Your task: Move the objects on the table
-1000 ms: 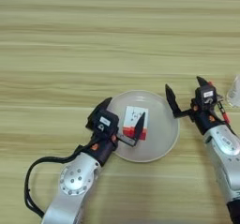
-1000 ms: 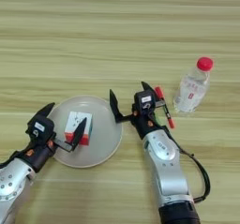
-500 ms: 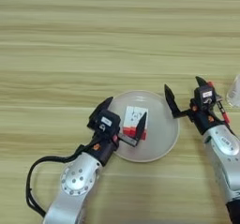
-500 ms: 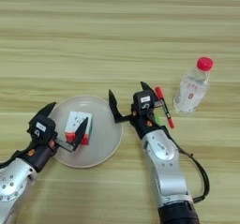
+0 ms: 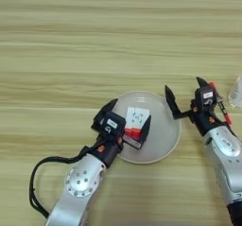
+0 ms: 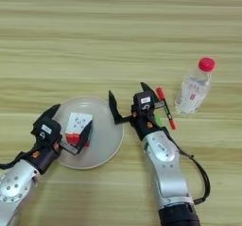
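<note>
1. The left end effector (image 5: 126,122) reaches over the near-left part of the plate (image 5: 165,140), its two black fingers spread wide around the cube (image 5: 134,123); one finger lies on the cube's left, the other at its right lower corner. Whether they press the cube I cannot tell.
2. Compared with a second ago, this end effector sits almost where it was, only a touch nearer the cube; the cube itself, white face up and red side toward the robot, has not left the plate.
3. Judged from this, the grasp is being set up, not finished.
4. The right end effector (image 6: 126,105) hovers just off the plate's right rim, fingers wide and empty, unchanged.
5. Just to its right lies the pen (image 6: 165,108), with a sliver of green block (image 6: 157,121) beside it, and further right a bottle (image 6: 194,87) on the tabletop (image 5: 94,40).
</note>
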Tool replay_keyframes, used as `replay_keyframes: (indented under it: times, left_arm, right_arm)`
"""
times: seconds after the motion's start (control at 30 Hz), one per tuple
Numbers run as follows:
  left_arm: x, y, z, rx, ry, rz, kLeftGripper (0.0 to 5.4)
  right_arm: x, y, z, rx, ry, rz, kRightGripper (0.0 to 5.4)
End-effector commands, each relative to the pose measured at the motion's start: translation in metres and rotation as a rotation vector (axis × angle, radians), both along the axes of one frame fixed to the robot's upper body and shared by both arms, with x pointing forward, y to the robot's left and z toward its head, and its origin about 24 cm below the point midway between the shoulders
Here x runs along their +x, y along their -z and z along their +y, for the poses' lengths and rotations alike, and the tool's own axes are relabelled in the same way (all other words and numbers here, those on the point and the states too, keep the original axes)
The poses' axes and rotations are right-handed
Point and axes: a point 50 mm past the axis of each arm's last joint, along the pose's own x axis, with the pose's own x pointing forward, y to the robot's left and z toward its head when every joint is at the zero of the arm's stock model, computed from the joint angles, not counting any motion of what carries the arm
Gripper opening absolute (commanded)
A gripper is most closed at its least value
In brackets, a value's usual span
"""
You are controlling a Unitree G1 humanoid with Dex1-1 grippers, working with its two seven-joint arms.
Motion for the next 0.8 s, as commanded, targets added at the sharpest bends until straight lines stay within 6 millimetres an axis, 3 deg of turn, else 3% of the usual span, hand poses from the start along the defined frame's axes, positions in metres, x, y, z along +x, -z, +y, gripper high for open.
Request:
replay_keyframes:
  times: [0.03, 0.8]
  left_arm:
    - [0.0010, 0.0036, -0.0029, 0.023, 0.003, -0.003, 5.40]
    - [0.0003, 0.0111, -0.0064, 0.038, 0.013, 0.010, 5.40]
  right_arm:
    - [0.0010, -0.0033, 0.0011, -0.003, 0.002, -0.016, 5.35]
    - [0.0012, -0.0025, 0.0022, -0.004, 0.002, -0.011, 5.35]
